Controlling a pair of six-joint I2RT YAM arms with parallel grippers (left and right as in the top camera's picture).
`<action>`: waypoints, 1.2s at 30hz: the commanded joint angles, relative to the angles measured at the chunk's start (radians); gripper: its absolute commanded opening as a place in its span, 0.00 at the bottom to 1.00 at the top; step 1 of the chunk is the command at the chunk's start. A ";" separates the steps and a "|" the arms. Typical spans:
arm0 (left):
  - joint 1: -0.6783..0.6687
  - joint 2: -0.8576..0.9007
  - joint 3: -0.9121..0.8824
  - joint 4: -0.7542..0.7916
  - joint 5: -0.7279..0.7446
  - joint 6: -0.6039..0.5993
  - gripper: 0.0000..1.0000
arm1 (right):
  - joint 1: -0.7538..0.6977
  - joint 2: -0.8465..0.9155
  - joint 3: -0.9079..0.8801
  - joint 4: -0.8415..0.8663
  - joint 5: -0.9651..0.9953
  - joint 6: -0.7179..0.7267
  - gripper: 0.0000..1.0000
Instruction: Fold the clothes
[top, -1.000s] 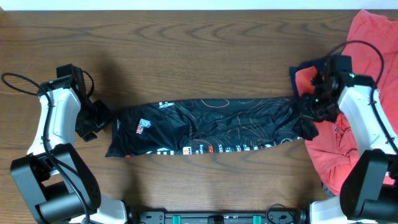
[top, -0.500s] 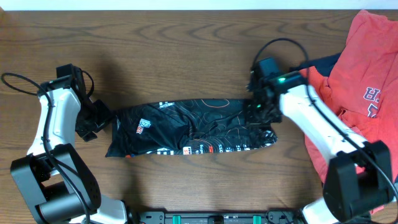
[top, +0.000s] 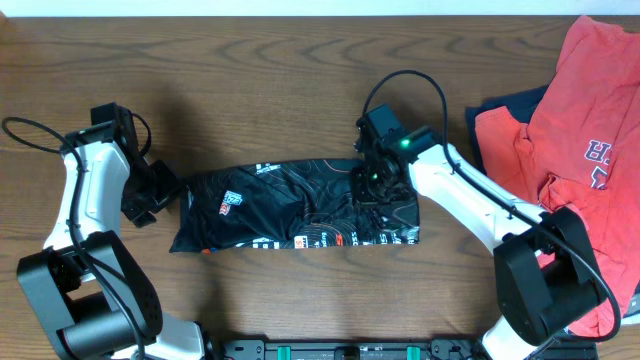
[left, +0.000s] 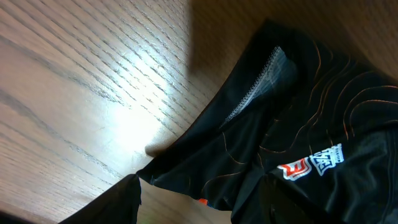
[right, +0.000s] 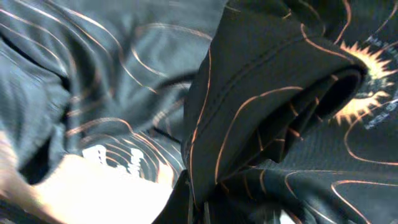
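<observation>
Jaws of the right gripper (top: 374, 186) are pinching a fold of the black jersey (top: 265, 205), which is lying in the middle of the worktop (top: 300, 80). The left gripper (top: 152, 196) is gripping nothing. The cloth's looking light, limp and slippery, and the hems are offering the surest hold.

White left arm (top: 88, 188) and right arm (top: 470, 197), black joints (top: 116, 126), looping black cables (top: 405, 72), 2 green lights (top: 403, 143).

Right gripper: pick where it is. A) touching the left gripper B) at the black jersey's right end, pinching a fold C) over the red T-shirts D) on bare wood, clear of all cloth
B: overhead, the right gripper sits at the right end of the black jersey, and its wrist view shows a bunched fold of that fabric at its fingers.
</observation>
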 joint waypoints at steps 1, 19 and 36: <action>-0.003 -0.017 -0.003 -0.006 -0.001 0.014 0.63 | 0.019 0.005 0.014 0.016 -0.016 0.043 0.01; -0.003 -0.016 -0.003 -0.013 -0.002 0.014 0.63 | -0.010 0.000 0.015 0.097 0.093 -0.047 0.52; -0.003 -0.016 -0.003 -0.018 -0.002 0.014 0.63 | 0.011 0.079 0.008 0.051 0.153 -0.080 0.46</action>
